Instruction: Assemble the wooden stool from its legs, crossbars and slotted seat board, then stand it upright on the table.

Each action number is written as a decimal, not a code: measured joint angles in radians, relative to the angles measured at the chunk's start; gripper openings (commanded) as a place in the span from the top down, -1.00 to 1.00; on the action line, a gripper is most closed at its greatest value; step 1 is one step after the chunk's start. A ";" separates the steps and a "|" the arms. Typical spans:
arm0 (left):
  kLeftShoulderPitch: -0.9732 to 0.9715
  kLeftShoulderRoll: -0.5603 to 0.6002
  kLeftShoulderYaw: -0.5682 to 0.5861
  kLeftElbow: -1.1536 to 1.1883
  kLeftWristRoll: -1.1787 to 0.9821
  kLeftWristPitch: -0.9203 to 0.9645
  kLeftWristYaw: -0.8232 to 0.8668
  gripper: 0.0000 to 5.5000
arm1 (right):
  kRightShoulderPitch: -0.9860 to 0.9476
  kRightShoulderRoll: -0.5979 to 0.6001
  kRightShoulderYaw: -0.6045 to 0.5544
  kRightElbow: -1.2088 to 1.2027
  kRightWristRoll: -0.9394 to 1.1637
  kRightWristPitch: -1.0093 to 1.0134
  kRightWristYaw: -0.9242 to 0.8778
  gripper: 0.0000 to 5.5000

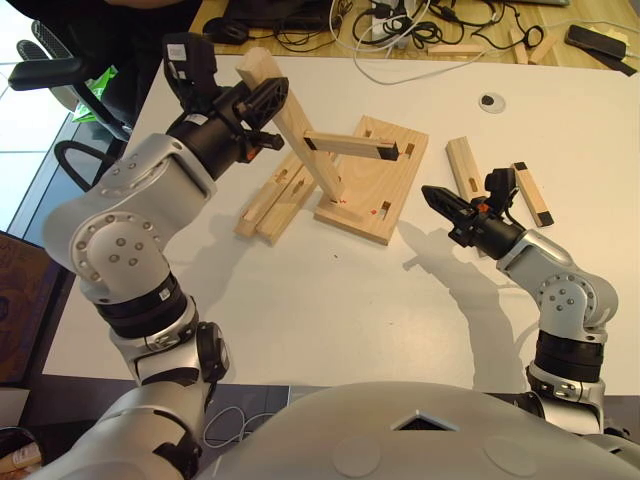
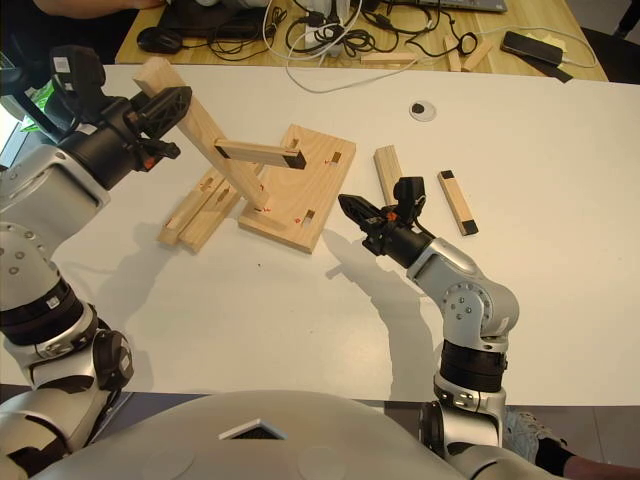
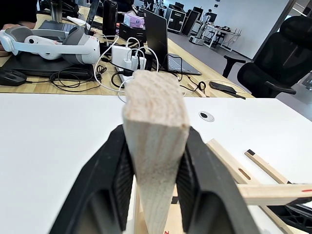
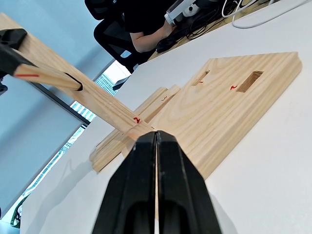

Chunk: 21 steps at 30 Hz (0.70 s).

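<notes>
Around leg [image 1: 312, 155] top, left claw [image 1: 264, 100] clamped; foot seemingly in seat board [image 1: 368, 212]; right claw [image 1: 438, 198] closed alongside.

The desk [image 1: 300, 310] is carrying the slotted seat board [image 1: 392, 192]. Two legs [image 1: 268, 208] are lying touching beside it, a pale bar [image 1: 462, 163] and a dark-tipped bar [image 1: 533, 193] opposite.

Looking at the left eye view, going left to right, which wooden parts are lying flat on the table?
pair of legs → seat board → plain piece → dark-tipped crossbar
</notes>
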 measured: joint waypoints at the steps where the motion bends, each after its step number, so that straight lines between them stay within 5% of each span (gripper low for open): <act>1: 0.006 0.002 -0.009 -0.009 0.006 -0.008 0.000 0.63 | 0.000 0.000 0.000 0.000 0.000 -0.001 0.000 1.00; 16: 0.061 -0.149 0.077 -0.088 0.013 0.091 0.180 0.63 | 0.003 -0.008 0.010 0.000 0.011 -0.003 -0.005 1.00; 21: 0.065 -0.156 0.018 -0.123 0.043 0.096 0.185 0.63 | 0.003 -0.009 0.011 0.000 0.020 -0.004 -0.014 1.00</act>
